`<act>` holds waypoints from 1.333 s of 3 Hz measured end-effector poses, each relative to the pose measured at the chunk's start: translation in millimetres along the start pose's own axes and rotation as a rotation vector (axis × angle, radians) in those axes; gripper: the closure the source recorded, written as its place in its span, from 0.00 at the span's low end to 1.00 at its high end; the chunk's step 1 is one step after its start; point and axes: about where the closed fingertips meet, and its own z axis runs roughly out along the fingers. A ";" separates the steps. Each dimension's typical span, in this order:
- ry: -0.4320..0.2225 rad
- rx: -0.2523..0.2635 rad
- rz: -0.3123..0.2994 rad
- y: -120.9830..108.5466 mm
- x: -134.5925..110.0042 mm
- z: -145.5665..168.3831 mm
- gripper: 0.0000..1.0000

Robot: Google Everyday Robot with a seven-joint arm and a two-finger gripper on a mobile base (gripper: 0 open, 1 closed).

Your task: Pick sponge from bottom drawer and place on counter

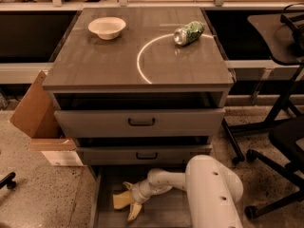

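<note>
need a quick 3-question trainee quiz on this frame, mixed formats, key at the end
1. True or false: the sponge already lies on the counter.
2. Where is the end effector? A) above the counter B) inside the bottom drawer, at the sponge C) on the top drawer's handle
3. Fill in: the counter holds a white bowl and a green ____.
Key: 1 false; 2 B; 3 can.

The pale yellow sponge (pixel 119 200) lies flat in the pulled-out bottom drawer (pixel 164 213), below the wood-grain counter (pixel 107 58). The gripper (pixel 128 201) straddles its right end, fingers spread.
</note>
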 end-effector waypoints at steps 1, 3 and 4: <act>0.008 -0.034 0.011 -5.0 9.5 19.6 0.18; 0.022 -0.004 -0.012 -9.0 11.1 4.6 0.63; 0.001 0.077 -0.067 -9.8 -10.9 -42.0 0.87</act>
